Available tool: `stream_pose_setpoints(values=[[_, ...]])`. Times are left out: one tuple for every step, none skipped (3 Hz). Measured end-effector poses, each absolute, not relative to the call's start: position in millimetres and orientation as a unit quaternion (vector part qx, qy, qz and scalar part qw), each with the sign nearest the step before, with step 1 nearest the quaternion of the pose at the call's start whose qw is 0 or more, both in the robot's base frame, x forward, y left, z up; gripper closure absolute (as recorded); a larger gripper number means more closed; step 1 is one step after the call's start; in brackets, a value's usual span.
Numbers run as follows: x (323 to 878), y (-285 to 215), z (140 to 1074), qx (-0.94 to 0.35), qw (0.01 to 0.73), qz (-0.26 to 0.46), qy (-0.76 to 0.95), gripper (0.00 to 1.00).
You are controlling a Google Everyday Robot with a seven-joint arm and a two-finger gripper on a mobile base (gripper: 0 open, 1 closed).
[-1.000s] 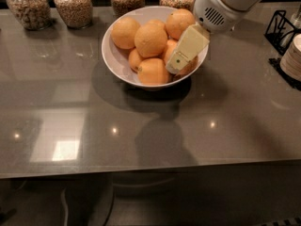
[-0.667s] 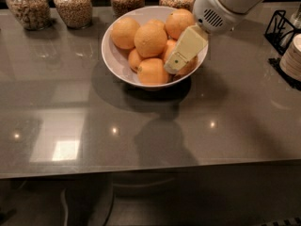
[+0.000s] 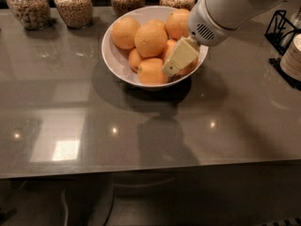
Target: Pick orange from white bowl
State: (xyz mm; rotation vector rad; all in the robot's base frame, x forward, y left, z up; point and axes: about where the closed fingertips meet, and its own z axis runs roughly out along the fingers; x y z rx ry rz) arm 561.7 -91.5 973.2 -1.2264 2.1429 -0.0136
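gripper: gripper [image 3: 180, 58] low on the right side of the white bowl [image 3: 114, 62], pale pad just over the fruit; can't tell if it's open, closed or gripping anything
target: the orange [image 3: 191, 68], judged to be the one under the gripper, right side of bowl, against the rim
target look: mostly hidden by the gripper; only slivers of orange skin show on either side; no stem dimple visible from here
pile: about six more oranges in the bowl; big top orange [image 3: 151, 40] in the middle, front orange [image 3: 151, 72] just below the gripper tip
bowl spot: on the grey table [image 3: 188, 135], back centre, just in front of the grain jars [image 3: 75, 4]
risk 1: round fruit rolls out of a shallow or off-centre pinch; cause is curved skin and neighbours packed tight
risk 2: front orange gets nudged or caught in the grasp; cause is the tip coming down close beside it
risk 3: lifting could drag the bowl or knock an orange over the rim; cause is a grasp right beside the wall
risk 4: wrong orange taken; cause is that they all look alike here
right edge: wire rack [image 3: 281, 26] and stacked plates [image 3: 293, 56], well apart from the bowl
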Motion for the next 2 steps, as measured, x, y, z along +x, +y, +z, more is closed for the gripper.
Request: stream_pose_setpoints(values=[[574, -101, 953, -0.457, 0.349, -0.029, 0.817, 0.20], [584, -105, 945, -0.452, 0.364, -0.043, 0.813, 0.20]])
